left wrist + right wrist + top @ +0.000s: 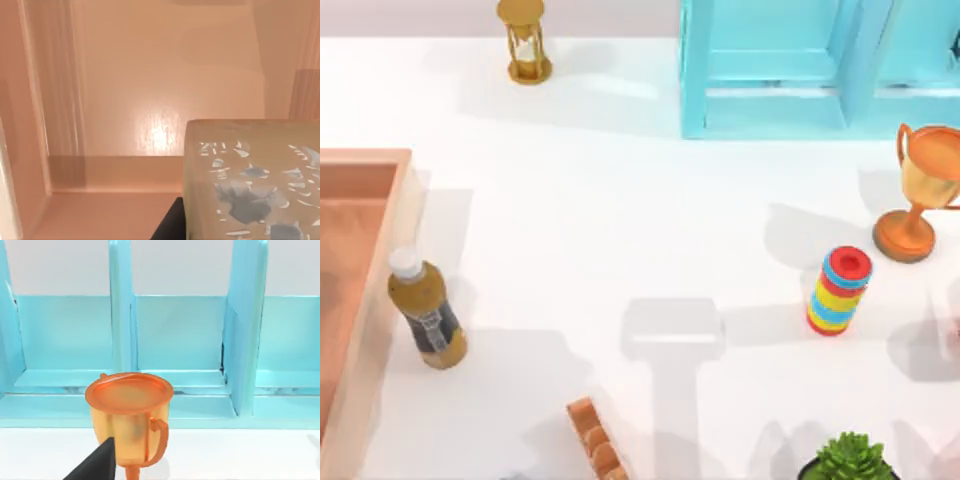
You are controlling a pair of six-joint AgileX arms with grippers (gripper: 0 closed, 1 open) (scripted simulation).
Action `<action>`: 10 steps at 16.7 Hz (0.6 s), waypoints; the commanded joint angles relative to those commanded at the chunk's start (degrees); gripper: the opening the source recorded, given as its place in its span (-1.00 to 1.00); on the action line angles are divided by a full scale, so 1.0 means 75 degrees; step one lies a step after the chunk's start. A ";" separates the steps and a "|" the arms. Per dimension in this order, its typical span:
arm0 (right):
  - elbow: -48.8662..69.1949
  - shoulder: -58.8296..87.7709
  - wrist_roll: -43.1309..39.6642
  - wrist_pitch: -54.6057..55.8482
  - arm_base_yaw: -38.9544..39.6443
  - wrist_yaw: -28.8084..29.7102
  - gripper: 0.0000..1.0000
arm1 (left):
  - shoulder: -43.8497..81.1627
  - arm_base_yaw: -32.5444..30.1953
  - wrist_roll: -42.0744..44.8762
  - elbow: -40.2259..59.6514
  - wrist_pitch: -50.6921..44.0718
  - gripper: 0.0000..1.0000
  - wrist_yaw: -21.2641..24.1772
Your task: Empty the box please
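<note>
The box [365, 185] is a large salmon-orange open bin at the table's left edge. The left wrist view looks into the box [125, 75], where a tan carton-shaped block [250, 180] with blue and white flecks sits close to the camera. A dark part of my left gripper [169, 229] shows right beside that block. A brown bottle [426, 312] with a white cap stands on the table just outside the box's right wall. A dark part of my right gripper [95, 465] points at an orange trophy [129, 415].
An hourglass [525, 42] stands at the back, with a light blue framed structure [790, 70] at the back right. The trophy [920, 190], a stack of coloured rings [840, 290], a green plant [850, 460] and an orange ridged piece [595, 440] stand on the table.
</note>
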 joint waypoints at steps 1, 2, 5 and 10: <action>0.0000 0.0000 0.0000 0.0000 0.0000 0.0000 1.00 | 0.0079 -0.0069 -0.0074 0.0071 -0.0066 -1.00 -0.0066; 0.0000 0.0000 0.0000 0.0000 0.0000 0.0000 1.00 | 0.0228 -0.0197 -0.0209 0.0203 -0.0165 -1.00 -0.0169; 0.0000 0.0000 0.0000 0.0000 0.0000 0.0000 1.00 | 0.0891 -0.0900 -0.0882 0.0984 -0.0347 -1.00 -0.0451; 0.0000 0.0000 0.0000 0.0000 0.0000 0.0000 1.00 | 0.2251 -0.2197 -0.2125 0.2904 -0.0209 -1.00 -0.0373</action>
